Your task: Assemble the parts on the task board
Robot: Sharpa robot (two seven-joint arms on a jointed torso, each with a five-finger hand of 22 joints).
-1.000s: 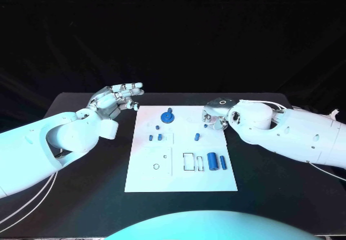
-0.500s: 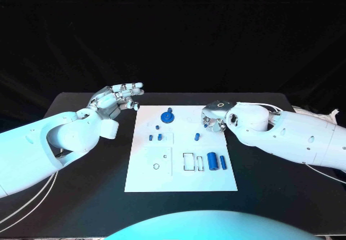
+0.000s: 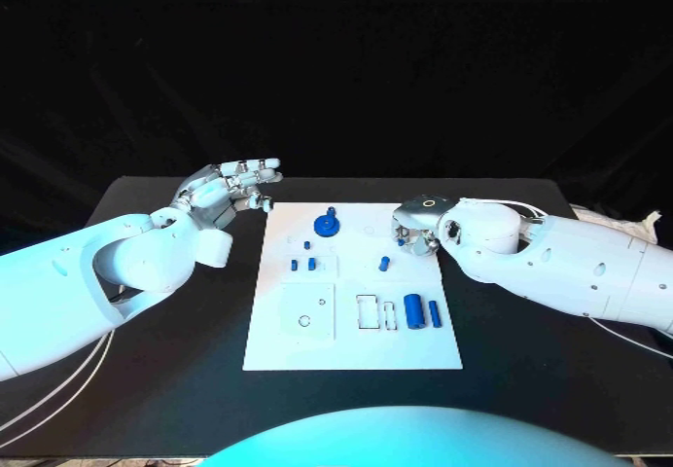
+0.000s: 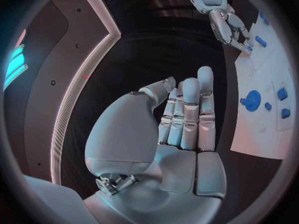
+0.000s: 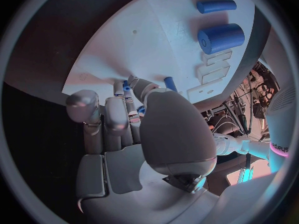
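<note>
White arms, silver left hand (image 3: pixel 225 190)

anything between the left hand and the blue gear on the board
Nothing visible. The left hand hovers open off the task board's far left corner, and only bare board lies between it and the blue gear.

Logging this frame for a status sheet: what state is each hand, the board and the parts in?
left hand: open, off the board's left side, holding nothing.
right hand: over the board's right edge; grasp cannot be told.
task board: flat on the black table.
blue disc: on the board.
large blue cylinder: lying on its side.
</note>
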